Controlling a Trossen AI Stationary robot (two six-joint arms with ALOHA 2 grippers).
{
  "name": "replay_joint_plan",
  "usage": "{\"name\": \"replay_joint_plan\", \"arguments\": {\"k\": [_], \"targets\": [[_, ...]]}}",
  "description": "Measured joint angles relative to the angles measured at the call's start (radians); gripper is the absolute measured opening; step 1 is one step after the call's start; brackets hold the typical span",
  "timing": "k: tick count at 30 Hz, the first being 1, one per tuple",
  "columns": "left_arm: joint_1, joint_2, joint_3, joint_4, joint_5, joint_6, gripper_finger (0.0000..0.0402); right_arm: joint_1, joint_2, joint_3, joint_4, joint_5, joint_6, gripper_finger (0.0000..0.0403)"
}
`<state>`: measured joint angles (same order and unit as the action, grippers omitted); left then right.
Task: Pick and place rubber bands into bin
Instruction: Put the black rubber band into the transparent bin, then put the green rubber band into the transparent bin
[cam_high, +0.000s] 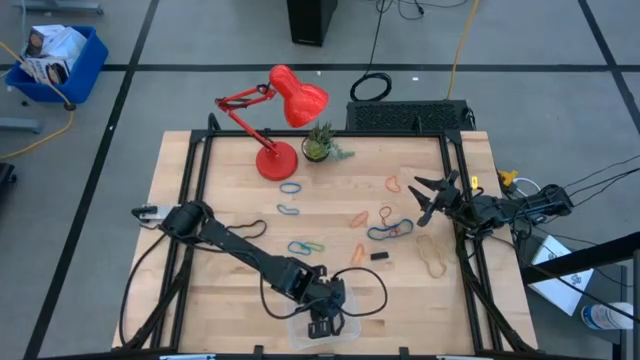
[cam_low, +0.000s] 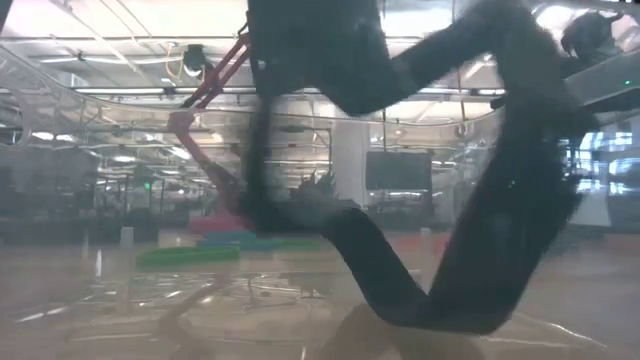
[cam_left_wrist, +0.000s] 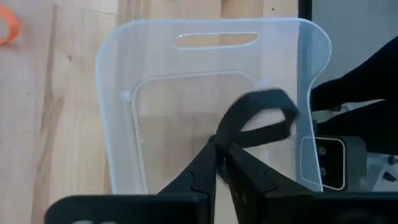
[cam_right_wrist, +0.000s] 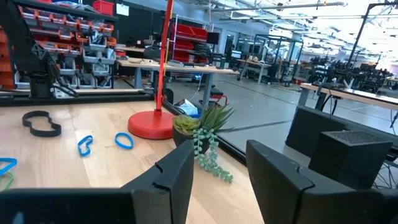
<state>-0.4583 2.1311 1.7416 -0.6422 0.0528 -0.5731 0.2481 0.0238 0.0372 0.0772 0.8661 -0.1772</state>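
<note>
The clear bin (cam_high: 345, 325) sits near the table's front edge; in the low view its wall (cam_left_wrist: 118, 112) fills the picture. My left gripper (cam_high: 320, 322) is over the bin, shut on a black rubber band (cam_left_wrist: 264, 112). Loose rubber bands lie flat on the table: blue ones (cam_high: 290, 187), orange ones (cam_high: 358, 216), a blue-green one (cam_high: 305, 246) and a tan one (cam_high: 432, 255). My right gripper (cam_high: 430, 195) is open and empty at the table's right side, fingers (cam_right_wrist: 180, 174) pointing toward the plant. My left gripper pinches the black rubber band at one end of its loop (cam_left_wrist: 222, 138) between its two fingertips. The fingers come from above, pointing down into the bin. The rest of the loop curls out past the fingertips over the bin's floor; whether it touches the floor, I cannot tell.
A red desk lamp (cam_high: 280, 110) and a small potted plant (cam_high: 320, 145) stand at the table's far edge. Black cables (cam_high: 365, 290) loop beside the bin. A black frame (cam_high: 190, 180) runs along the table's sides.
</note>
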Motion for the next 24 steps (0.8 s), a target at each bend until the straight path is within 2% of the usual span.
{"name": "replay_joint_plan", "arguments": {"k": [7, 14, 17, 19, 24], "targets": [[0.0, 0.0, 0.0, -0.001, -0.001, -0.03, 0.0082, 0.0, 0.0, 0.0, 0.0, 0.0, 0.0, 0.0144], [0.004, -0.005, 0.0, -0.003, -0.008, -0.057, 0.0146, 0.0, 0.0, 0.0, 0.001, 0.0, 0.0, 0.0144], [0.006, -0.044, -0.001, -0.004, -0.021, -0.036, 0.0164, 0.0, 0.0, 0.0, 0.001, 0.001, 0.0, 0.0144], [0.004, -0.088, 0.0, -0.026, -0.068, 0.002, 0.0171, 0.0, 0.0, 0.0, 0.002, 0.0, 0.0, 0.0144], [0.01, -0.204, 0.0, -0.189, -0.141, -0.01, 0.0179, 0.0, 0.0, 0.0, 0.004, 0.0, 0.0, 0.0144]]}}
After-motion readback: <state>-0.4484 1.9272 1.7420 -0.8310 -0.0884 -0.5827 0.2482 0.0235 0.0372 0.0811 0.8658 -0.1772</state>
